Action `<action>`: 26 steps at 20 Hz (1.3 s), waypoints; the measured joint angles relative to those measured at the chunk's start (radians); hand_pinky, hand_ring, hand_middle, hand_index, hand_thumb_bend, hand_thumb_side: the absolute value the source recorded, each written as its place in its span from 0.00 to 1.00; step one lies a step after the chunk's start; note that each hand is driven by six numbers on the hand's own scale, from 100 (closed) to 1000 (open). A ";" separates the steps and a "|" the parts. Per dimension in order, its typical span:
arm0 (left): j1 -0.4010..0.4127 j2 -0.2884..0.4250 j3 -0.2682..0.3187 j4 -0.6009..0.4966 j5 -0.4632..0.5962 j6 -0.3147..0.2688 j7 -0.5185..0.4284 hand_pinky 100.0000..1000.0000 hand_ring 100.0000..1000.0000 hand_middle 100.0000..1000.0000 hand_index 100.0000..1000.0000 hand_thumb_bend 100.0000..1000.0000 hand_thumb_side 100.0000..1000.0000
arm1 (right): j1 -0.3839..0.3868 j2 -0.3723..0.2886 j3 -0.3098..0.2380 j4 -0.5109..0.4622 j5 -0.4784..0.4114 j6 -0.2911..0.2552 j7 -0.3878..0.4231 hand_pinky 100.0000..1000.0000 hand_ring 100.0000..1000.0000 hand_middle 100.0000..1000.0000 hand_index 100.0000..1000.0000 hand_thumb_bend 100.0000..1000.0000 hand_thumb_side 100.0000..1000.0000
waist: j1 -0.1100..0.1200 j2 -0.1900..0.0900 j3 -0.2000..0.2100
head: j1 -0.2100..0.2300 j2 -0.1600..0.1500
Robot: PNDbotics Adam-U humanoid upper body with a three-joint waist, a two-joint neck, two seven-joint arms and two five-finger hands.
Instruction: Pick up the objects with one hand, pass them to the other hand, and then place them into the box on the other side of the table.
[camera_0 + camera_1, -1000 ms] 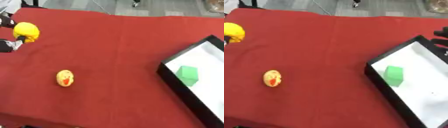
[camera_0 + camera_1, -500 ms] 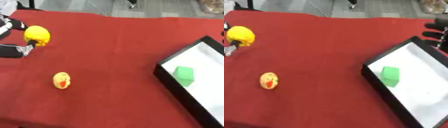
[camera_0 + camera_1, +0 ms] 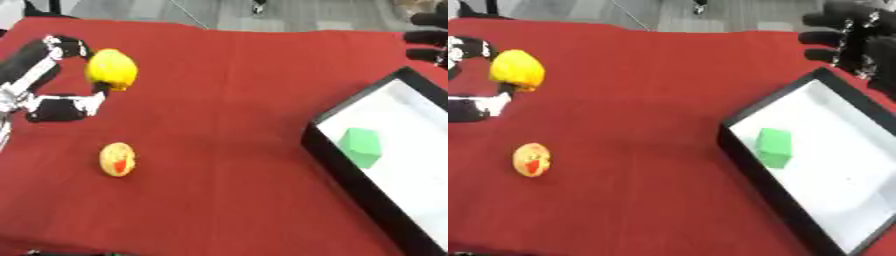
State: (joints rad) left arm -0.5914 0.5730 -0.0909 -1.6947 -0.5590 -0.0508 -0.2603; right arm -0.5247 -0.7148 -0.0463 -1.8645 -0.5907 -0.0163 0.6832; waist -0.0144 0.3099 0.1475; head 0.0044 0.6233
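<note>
My left hand (image 3: 54,80) comes in from the left edge and pinches a yellow lemon-like fruit (image 3: 112,70) between fingers and thumb, held above the red cloth. A small yellow-orange object with a red mark (image 3: 117,159) lies on the cloth below it. At the right stands a black-rimmed box (image 3: 338,157) with a white floor, and a green block (image 3: 360,146) lies inside it. My right hand (image 3: 852,36) hovers past the box's far corner at the top right, fingers spread and pointing left, holding nothing.
The red cloth (image 3: 227,100) covers the table, with a broad bare stretch between the two hands. Grey floor shows beyond the far edge.
My left hand has carried the yellow fruit rightward, further over the table. The right hand has come further into view at the top right. The camera has also shifted.
</note>
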 measured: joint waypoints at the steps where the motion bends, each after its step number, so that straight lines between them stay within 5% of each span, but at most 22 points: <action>1: -0.001 -0.012 -0.003 -0.001 -0.016 -0.004 0.010 0.85 0.72 0.50 0.59 0.00 0.12 | -0.013 0.004 0.010 -0.001 0.010 -0.006 0.005 1.00 1.00 1.00 1.00 0.00 0.47 | 0.000 -0.001 -0.001 | -0.002 0.000; 15: 0.002 -0.115 -0.048 0.015 -0.136 -0.082 0.140 0.82 0.70 0.48 0.59 0.00 0.12 | -0.137 0.074 0.129 0.040 0.190 -0.065 0.108 1.00 1.00 1.00 1.00 0.00 0.39 | -0.003 -0.005 0.000 | -0.023 0.008; 26: -0.009 -0.156 -0.078 0.042 -0.165 -0.123 0.171 0.82 0.69 0.48 0.58 0.00 0.13 | -0.223 0.123 0.208 0.115 0.299 -0.160 0.163 1.00 1.00 1.00 1.00 0.00 0.15 | -0.009 -0.005 0.004 | -0.035 0.017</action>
State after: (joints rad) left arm -0.6005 0.4174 -0.1691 -1.6531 -0.7240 -0.1737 -0.0892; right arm -0.7480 -0.5921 0.1612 -1.7492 -0.2919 -0.1767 0.8460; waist -0.0232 0.3052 0.1514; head -0.0308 0.6398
